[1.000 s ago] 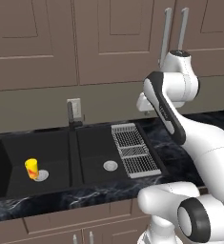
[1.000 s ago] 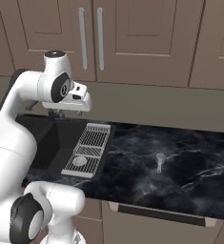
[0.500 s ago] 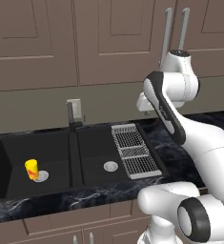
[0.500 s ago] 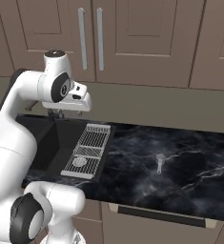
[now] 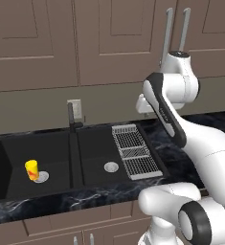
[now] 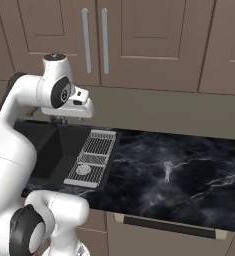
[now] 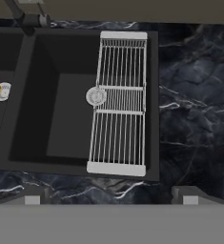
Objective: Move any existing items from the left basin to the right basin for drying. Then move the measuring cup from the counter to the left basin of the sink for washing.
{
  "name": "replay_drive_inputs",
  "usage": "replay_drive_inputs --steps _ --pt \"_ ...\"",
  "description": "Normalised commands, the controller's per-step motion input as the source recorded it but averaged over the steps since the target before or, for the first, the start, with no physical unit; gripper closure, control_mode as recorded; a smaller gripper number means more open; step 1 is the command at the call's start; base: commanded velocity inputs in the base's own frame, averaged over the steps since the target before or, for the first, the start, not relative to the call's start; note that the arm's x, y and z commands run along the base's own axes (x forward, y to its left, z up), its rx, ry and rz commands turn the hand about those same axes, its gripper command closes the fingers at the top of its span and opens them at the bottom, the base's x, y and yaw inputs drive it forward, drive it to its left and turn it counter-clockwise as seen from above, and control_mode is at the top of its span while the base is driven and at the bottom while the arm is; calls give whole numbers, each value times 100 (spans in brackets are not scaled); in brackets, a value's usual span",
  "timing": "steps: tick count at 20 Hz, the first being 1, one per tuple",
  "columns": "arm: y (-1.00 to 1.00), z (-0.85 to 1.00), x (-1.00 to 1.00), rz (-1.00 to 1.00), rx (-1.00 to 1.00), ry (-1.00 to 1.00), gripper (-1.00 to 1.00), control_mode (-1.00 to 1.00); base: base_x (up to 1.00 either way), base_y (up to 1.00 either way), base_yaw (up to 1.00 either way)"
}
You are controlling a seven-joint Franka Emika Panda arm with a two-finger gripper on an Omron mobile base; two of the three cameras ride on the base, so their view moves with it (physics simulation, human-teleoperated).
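The small yellow cylinder cup with the orange-red end (image 5: 32, 170) is sat upright in the wider black left basin (image 5: 18, 148), right beside the round silver drain disc (image 5: 41, 176). So the first step hasn't really been started, by the look of it. The two-finger gripper (image 7: 111, 200) is held high over the white wire rack (image 7: 119, 102), jaws spread wide, nothing gripped. Next up, a swing left and a drop into that basin would be needed. The tiny grey metal measuring scoop (image 6: 167, 170) is left waiting on the black marble counter (image 6: 199, 170).
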Motion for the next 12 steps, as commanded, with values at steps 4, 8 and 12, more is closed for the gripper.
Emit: replay_drive_inputs --steps 4,8,12 --pt "33 -12 -18 0 0 0 -100 -100 0 0 0" --pt "35 -12 -11 0 0 1 -100 -100 0 0 0" --pt "45 -9 -3 0 0 1 -100 -100 0 0 0"
